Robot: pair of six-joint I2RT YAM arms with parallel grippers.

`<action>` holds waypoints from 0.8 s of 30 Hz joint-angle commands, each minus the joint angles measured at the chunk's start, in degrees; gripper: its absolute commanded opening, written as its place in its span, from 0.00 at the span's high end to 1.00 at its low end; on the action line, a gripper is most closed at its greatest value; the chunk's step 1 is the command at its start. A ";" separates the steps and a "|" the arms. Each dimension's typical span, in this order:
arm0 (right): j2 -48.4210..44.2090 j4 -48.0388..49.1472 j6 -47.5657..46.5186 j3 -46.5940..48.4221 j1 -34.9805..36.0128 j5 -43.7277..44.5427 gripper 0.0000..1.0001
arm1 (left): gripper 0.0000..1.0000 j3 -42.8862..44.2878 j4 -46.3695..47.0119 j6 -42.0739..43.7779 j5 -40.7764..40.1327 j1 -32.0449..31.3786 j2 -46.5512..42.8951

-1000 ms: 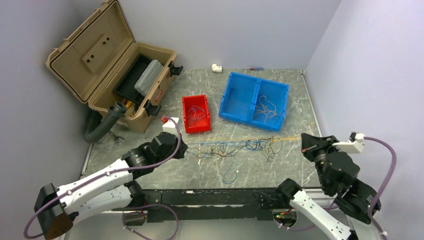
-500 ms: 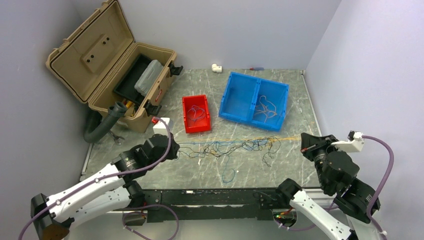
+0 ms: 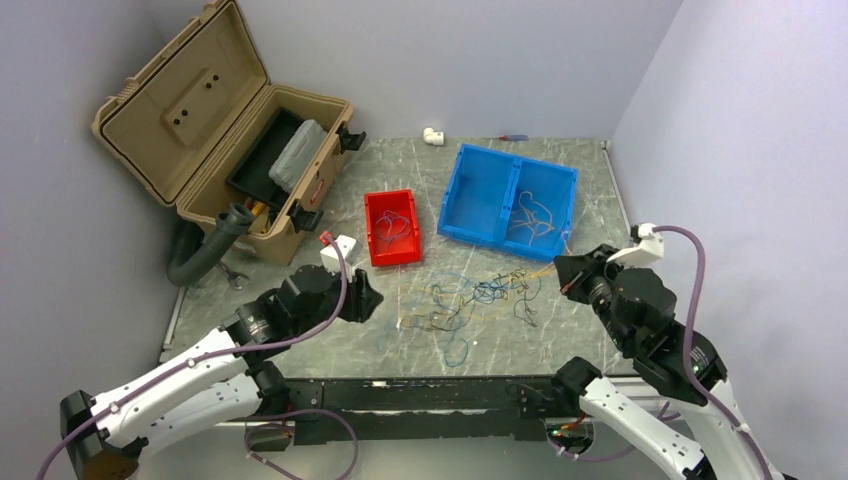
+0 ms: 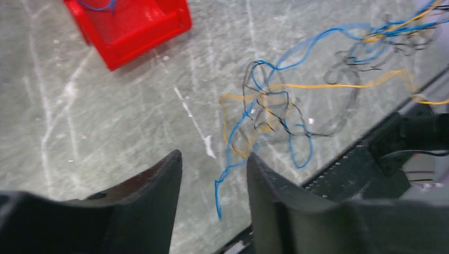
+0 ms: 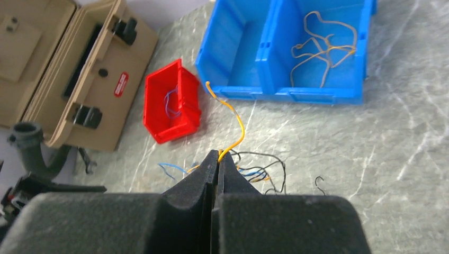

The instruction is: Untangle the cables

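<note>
The grey, marble-patterned table top (image 3: 330,345) carries a tan plastic toolbox (image 3: 200,110), lid open, at its far left corner. Just right of it sits a small red plastic bin (image 3: 371,230), then a blue two-compartment plastic bin (image 3: 495,243). A tangle of thin coloured cables (image 3: 480,295) lies in front of the bins. A small white pipe elbow (image 3: 432,135) and a red-handled screwdriver (image 3: 513,137) lie at the far edge.

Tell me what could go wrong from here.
1. The right tool is shut on a yellow wire that seems to run back into the tangle; pulling may drag the whole clump along.
2. The left tool is open and holds nothing, so nothing anchors the tangle.
</note>
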 commanded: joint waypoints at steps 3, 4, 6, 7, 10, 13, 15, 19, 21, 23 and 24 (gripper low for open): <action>1.26 7.77 -6.49 -0.17 -0.05 -11.71 1.00 | 0.26 0.72 8.55 4.72 10.09 0.20 -0.26; 1.55 8.62 -7.18 -0.13 -0.05 -13.45 1.00 | 0.23 0.58 9.94 5.14 11.24 0.16 -0.14; 2.24 10.50 -8.46 0.19 -0.05 -16.93 1.00 | 0.20 0.67 11.81 5.79 12.97 0.11 0.74; 2.74 11.47 -8.88 0.37 -0.09 -18.70 1.00 | 0.19 0.88 12.82 6.05 13.79 0.11 1.57; 4.13 14.05 -9.84 1.08 -0.05 -23.42 1.00 | 0.16 1.97 16.61 7.34 15.42 -0.65 4.42; 5.77 16.16 -10.05 1.56 -0.05 -26.79 1.00 | 0.15 3.63 21.40 8.82 16.71 -2.29 8.47; 6.54 16.78 -10.06 2.03 -0.05 -27.89 1.00 | 0.15 4.91 24.99 9.80 17.64 -3.17 11.49; 7.47 18.26 -9.69 2.27 -0.06 -30.09 1.00 | 0.15 8.05 31.09 11.43 19.79 -4.87 17.48; 7.77 19.08 -9.30 2.18 -0.04 -30.73 1.00 | 0.15 9.54 33.60 11.93 20.01 -5.61 20.23; 8.04 19.61 -8.95 2.27 -0.07 -31.14 1.00 | 0.15 11.16 35.59 12.31 20.47 -6.06 22.95; 8.15 19.86 -8.80 2.36 -0.13 -31.21 1.00 | 0.15 12.04 36.03 12.43 20.64 -6.27 24.40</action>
